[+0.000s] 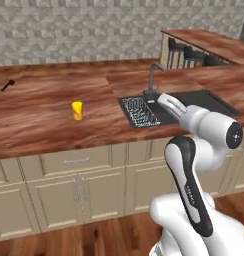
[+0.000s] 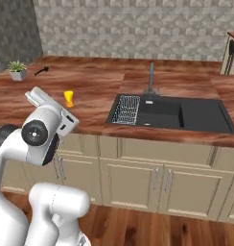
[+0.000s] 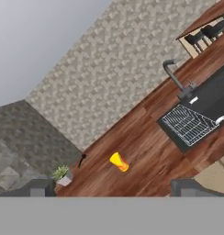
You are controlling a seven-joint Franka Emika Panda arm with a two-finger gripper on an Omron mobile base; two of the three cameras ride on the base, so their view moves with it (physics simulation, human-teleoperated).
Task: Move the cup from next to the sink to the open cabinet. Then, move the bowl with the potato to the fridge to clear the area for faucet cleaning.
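Tabletop (image 1: 44,115): glossy reddish-brown wood with strong streaked grain, running the full width below a wall of small grey-beige textured tiles (image 2: 138,29).

Cup (image 1: 77,110): small yellow tumbler, slightly tapered, standing upright on the bare wood well to the left of the sink. From the hand camera it (image 3: 119,162) looks tilted because the view is rolled; an orange-red patch shows low on its side. Mark too small to read; no legible writing anywhere.

Sink (image 2: 186,115): black matte rectangular basin recessed into the tabletop. A pale wire rack (image 2: 127,109) of fine parallel bars sits in its left end.

Faucet (image 2: 150,79): slim dark grey metal, upright stem behind the sink; the hand view shows its angular bent spout (image 3: 174,75).

Base cabinets (image 1: 79,185): beige framed panel doors and drawer fronts with thin metal handles. Wood-plank floor (image 2: 152,228) below.

Other items: small dark object (image 1: 7,85) lying on the far left of the tabletop; a potted green plant (image 2: 17,69) in a pale pot near it.

Gripper (image 3: 114,188): dark finger tips stand wide apart at the bottom corners of the hand view, nothing between them, well apart from the cup. White glossy arm (image 1: 194,150) with dark joint bands.
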